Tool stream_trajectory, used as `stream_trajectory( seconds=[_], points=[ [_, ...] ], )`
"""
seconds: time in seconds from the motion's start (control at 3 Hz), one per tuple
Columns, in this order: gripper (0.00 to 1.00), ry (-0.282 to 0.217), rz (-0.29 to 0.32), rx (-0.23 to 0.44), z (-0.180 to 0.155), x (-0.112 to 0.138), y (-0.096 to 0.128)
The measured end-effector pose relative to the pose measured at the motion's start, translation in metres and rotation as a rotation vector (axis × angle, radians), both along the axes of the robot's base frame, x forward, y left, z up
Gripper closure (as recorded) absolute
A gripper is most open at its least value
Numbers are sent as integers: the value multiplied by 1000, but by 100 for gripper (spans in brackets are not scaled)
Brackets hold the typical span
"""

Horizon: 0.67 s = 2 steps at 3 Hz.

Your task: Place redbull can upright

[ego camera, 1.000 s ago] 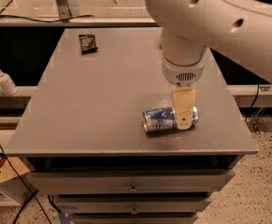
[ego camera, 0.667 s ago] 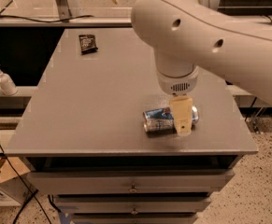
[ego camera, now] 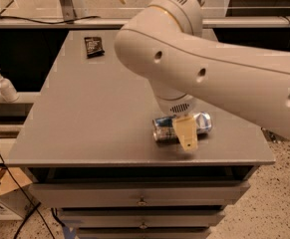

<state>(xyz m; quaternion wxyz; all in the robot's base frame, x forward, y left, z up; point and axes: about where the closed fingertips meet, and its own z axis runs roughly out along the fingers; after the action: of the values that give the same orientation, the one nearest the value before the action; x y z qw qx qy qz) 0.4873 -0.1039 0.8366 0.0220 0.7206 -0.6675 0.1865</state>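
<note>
Tool (ego camera: 186,134) at fallen redbull can (ego camera: 162,128)
Can lies sideways, lower centre, near bench (ego camera: 84,113) front edge; tool not yet gripping it, how open cannot be told.

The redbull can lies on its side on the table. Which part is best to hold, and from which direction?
Hold the redbull can across the middle of its slim body, coming from above. It lies on its side near the front edge of the table, ends pointing left and right, so its curved sides face front and back. The gripper hangs at that spot.

On the table (ego camera: 94,108), the redbull can (ego camera: 163,127) lies sideways near the front, claw (ego camera: 186,133) apparently touching it, packet (ego camera: 93,46) far behind-left.
</note>
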Motion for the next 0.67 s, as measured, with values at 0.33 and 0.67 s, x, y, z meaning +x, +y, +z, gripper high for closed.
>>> stream_trajectory(
  seconds=[0.33,0.67],
  points=[
    [40,10,10,-18,-2,-3,5],
    [63,25,12,-10,-1,-4,7]
  ],
)
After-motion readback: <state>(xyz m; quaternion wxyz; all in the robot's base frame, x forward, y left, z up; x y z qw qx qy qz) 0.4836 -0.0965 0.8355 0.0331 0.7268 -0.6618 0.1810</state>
